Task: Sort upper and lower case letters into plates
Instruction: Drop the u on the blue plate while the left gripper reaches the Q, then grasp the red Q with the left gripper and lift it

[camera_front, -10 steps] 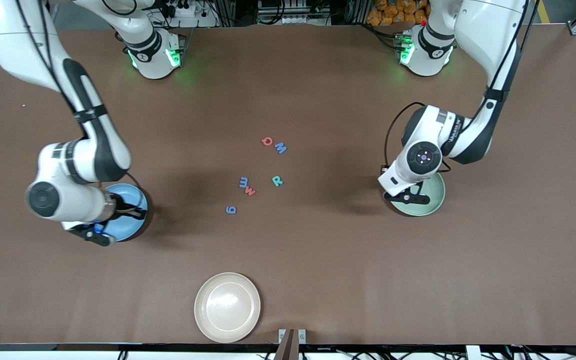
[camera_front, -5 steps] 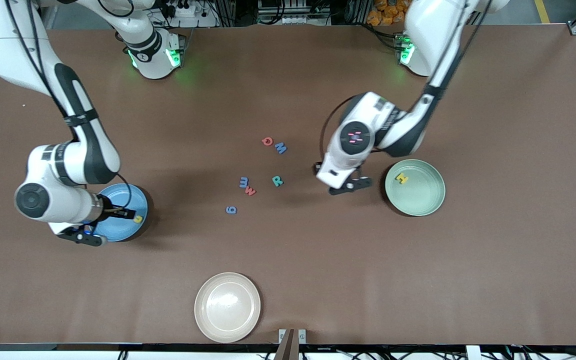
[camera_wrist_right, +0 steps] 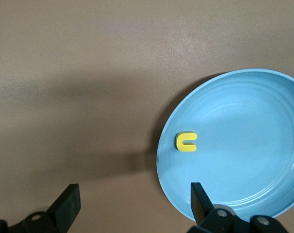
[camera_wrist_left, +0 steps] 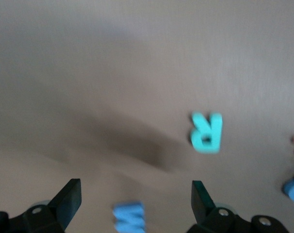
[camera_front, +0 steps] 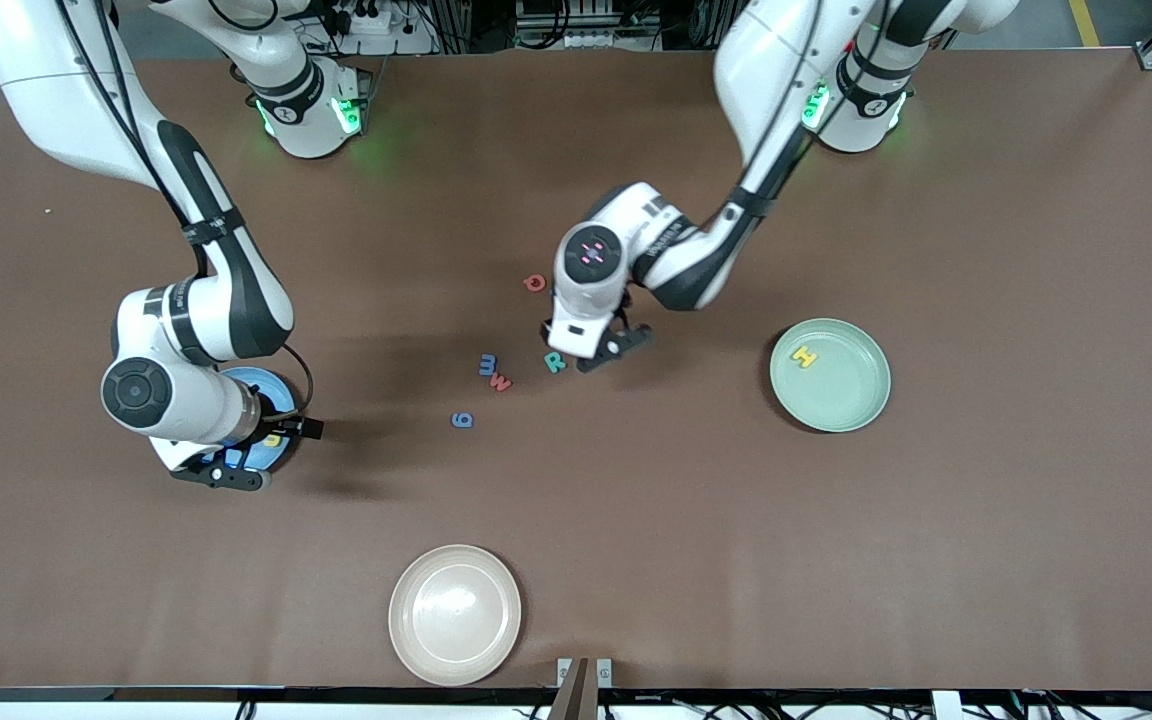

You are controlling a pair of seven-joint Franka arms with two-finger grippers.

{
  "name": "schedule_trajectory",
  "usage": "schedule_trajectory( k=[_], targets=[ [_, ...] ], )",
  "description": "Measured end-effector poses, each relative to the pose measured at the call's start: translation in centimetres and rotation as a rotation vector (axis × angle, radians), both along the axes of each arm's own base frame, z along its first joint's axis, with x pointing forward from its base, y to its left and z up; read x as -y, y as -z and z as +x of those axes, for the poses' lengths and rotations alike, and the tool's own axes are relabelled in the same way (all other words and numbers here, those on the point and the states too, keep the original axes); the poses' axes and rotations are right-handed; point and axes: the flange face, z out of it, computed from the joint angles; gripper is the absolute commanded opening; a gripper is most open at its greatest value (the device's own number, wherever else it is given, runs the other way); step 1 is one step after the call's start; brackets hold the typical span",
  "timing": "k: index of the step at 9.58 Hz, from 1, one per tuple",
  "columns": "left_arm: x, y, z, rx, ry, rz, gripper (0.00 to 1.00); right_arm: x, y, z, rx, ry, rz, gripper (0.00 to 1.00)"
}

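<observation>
Teal R point(camera_wrist_left: 206, 132) just beside the wide-open, empty left tool point(camera_wrist_left: 136, 196).

The H point(camera_front: 805, 356) is lying in one plate point(camera_front: 857, 405) toward the left arm's end of the table, the u point(camera_wrist_right: 187, 141) in another plate point(camera_wrist_right: 244, 160) toward the right arm's end; the R point(camera_wrist_left: 206, 132) is sitting mid-table.

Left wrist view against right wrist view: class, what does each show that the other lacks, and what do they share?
Only the left wrist view shows the teal R and a blue letter lying on the table, under the left gripper. Only the right wrist view shows the blue plate holding the yellow u, under the right gripper. Both show open jaws over the brown table.
</observation>
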Motion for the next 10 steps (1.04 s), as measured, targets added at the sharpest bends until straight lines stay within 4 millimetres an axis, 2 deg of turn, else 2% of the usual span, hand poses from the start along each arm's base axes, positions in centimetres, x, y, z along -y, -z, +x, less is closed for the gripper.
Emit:
schedule_trajectory(
  k=[1, 3, 4, 7, 10],
  targets=[
    [1.6, 0.0, -1.8, -0.002, -0.081, 0.01, 1.0, -0.1, 0.0, 0.0, 0.002, -0.002, 0.001, 1.0],
    [3.9, -0.2, -4.9, -0.01, -0.187, 0.029, 0.82, -0.8, 0.0, -0.1, 0.004, -0.013, 0.002, 1.0],
    [4.5, -0.1, -5.9, -0.017, -0.251, 0.041, 0.82, -1.0, 0.0, -0.1, 0.004, -0.015, 0.002, 1.0],
    [5.0, 1.1, -6.9, -0.021, -0.309, 0.052, 0.83, -2.2, 0.1, -0.2, 0.011, 0.0, 0.003, 1.0],
    [5.9, 3.3, -8.2, 0.007, -0.269, 0.029, 0.78, -6.5, 0.4, -0.1, 0.068, 0.124, 0.002, 1.0]
  ],
)
